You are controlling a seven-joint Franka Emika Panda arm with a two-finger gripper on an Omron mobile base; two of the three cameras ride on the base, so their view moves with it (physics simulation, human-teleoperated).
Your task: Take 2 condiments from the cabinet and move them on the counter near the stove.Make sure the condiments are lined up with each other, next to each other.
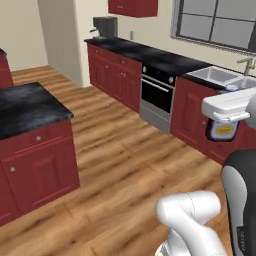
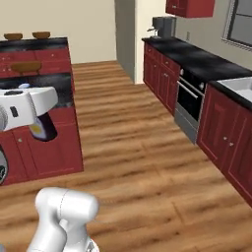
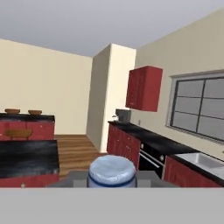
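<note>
The gripper [image 1: 223, 121] is closed on the bottle [image 1: 222, 131], which hangs below the white hand with its yellow label facing the left base camera. In the right base view the same bottle [image 2: 43, 125] sits under the hand at the left edge, dark body down. In the hand view the pale bluish cap [image 3: 112, 171] fills the bottom centre, directly between the finger tips. The bottle is carried in the air, well above the wooden floor [image 1: 125, 165], and touches nothing but the gripper.

Nearest the base on the left stands an island [image 1: 30, 107] with a black top on red cabinets. It is not the target surface.

Across the floor runs the counter [image 1: 150, 55], black stone on red base cabinets, with an oven [image 1: 157, 95] set below it. The stove [image 2: 206, 61] is judged to lie in the counter above the oven; its burners cannot be made out at this range. A sink [image 1: 220, 76] lies to the right of the oven and a coffee machine [image 1: 105, 27] stands at the far end of the counter. A wall cabinet [image 3: 143, 88] hangs above the far end, doors closed as seen.

Task status, as a judgement: one condiment is in transit. No shaker is discernible on the counter beside the oven. Remaining: carry the bottle to the counter near the stove, set it upright, and line the two condiments up side by side.
</note>
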